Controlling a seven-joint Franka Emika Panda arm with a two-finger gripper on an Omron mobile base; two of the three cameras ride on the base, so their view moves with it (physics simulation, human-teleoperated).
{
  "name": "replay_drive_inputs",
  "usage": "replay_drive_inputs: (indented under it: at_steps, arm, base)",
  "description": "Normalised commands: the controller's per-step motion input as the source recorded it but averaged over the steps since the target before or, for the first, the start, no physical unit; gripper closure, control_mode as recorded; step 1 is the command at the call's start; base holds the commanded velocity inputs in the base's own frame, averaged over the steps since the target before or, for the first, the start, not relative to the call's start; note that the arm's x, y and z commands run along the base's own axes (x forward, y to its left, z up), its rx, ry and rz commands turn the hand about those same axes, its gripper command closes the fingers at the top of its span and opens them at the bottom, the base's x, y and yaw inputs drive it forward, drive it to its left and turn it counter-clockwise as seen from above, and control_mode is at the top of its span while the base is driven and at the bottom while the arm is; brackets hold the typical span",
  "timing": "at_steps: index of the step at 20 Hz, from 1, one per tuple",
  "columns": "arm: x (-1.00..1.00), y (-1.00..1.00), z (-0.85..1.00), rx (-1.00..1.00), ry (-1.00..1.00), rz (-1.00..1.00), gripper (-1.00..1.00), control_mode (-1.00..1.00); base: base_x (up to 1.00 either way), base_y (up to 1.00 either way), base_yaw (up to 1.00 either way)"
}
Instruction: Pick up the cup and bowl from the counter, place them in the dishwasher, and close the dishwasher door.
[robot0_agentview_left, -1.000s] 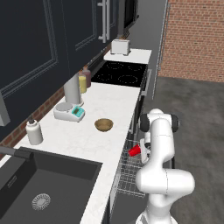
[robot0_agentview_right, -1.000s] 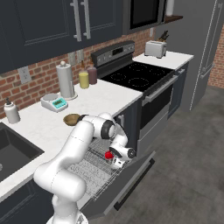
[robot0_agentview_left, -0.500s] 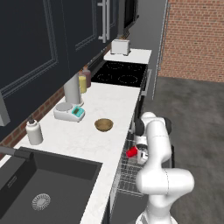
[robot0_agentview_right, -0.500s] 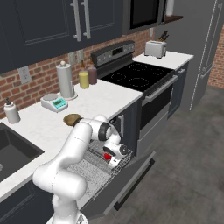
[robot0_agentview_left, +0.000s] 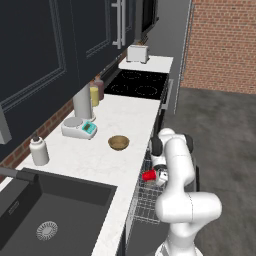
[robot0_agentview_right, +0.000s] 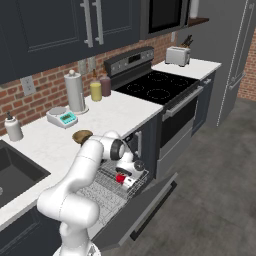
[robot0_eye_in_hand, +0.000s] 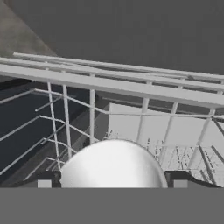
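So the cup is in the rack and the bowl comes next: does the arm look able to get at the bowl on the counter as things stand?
Probably yes. The bowl sits in the open near the counter edge, right above the rack where the tool is, with nothing close beside it; the scale stands apart.

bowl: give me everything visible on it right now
The bowl is small, shallow and round, tan-brown and wood-like, with a darker inside. It sits upright on the white counter, near the front edge just above the pulled-out wire rack, apart from the kitchen scale to its left. Nothing lies in it as far as can be seen, and nothing touches it but the counter. In the right base view the arm's white elbow partly hides it.
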Motion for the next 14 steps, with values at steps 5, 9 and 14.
replay_drive_inputs:
  at_steps: [5, 9, 14]
  arm:
    - [-0.5, -0.39, 0.66, 0.04, 0.0, -0.03, -1.0, -1.0]
    - [-0.58, -0.41, 1.0, 0.16, 0.0, 0.0, -1.0, -1.0]
    - [-0.47, -0.25, 1.0, 0.18, 0.0, 0.02, -1.0, -1.0]
  base:
    - [0.0, 0.0, 0.0]
    - [0.0, 0.0, 0.0]
    - [0.0, 0.0, 0.0]
